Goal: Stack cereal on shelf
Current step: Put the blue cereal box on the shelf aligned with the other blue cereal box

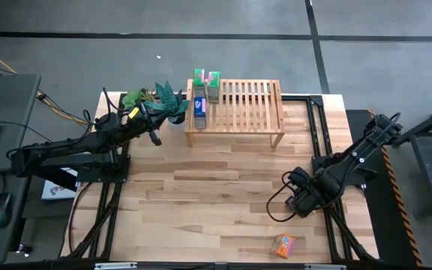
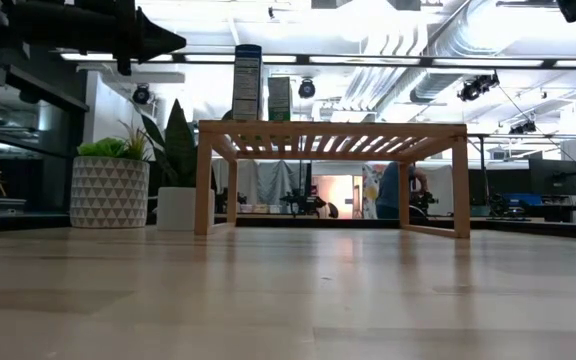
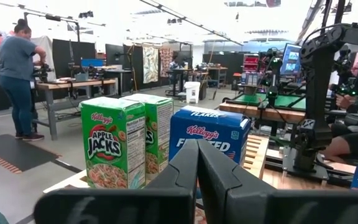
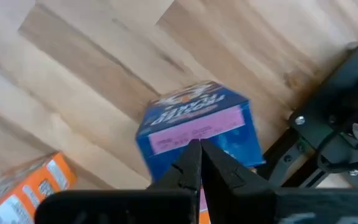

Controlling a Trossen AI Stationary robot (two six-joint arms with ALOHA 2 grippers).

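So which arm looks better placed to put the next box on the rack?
The right one. Its gripper is shut over a blue box on the table, an orange box nearby. The left gripper waits shut beside the rack.

- The right gripper (image 1: 300,201) is near the table's (image 1: 201,195) right edge, fingertips together over a Frosted Flakes box (image 4: 194,129) just beyond them.
- Another cereal box (image 1: 283,244) lies just beside that gripper, toward the table's front edge.
- The shelf (image 1: 250,112) stands well apart from it, at the back.
- The left gripper (image 1: 154,137) is just beside the shelf's left end.
- Ahead of that gripper, on the shelf's left end, stand two Apple Jacks boxes (image 3: 114,149) with a Frosted Flakes carton (image 3: 207,134) beside them.
- Potted plants (image 1: 156,101) sit just behind the left gripper.
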